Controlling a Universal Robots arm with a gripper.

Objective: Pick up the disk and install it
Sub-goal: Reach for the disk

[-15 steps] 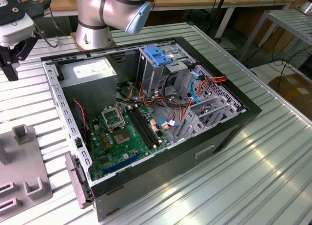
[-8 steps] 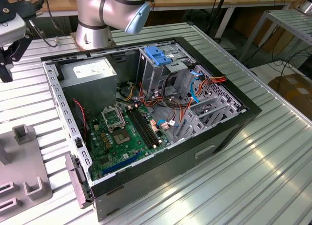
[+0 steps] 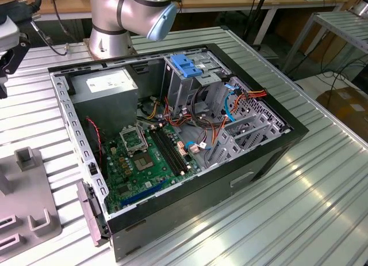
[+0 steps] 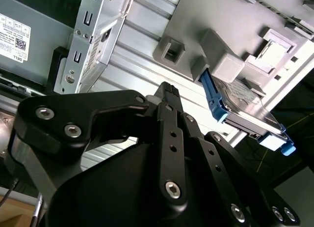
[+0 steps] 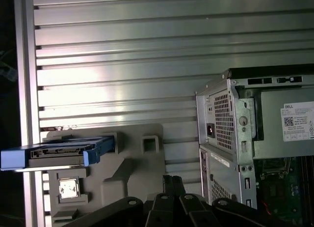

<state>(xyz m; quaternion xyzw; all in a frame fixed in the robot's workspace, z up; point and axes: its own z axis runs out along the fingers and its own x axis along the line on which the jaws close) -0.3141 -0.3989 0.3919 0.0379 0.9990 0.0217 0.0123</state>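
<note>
Slotted on edge in a grey holder [image 5: 135, 163] on the ribbed surface [image 5: 122, 55] beside the open computer case [image 3: 190, 133], the disk [image 5: 59, 151] awaits pick-up, best taken squarely across its blue-framed sides, while the pincer [image 5: 171, 180] hangs apart, fingers pressed together, gripping nothing.

We see the disk [image 5: 59, 153] [image 4: 248, 118] in both wrist views, silver-grey, framed in light blue, standing on edge in a grey fixture [image 5: 132, 163].
</note>
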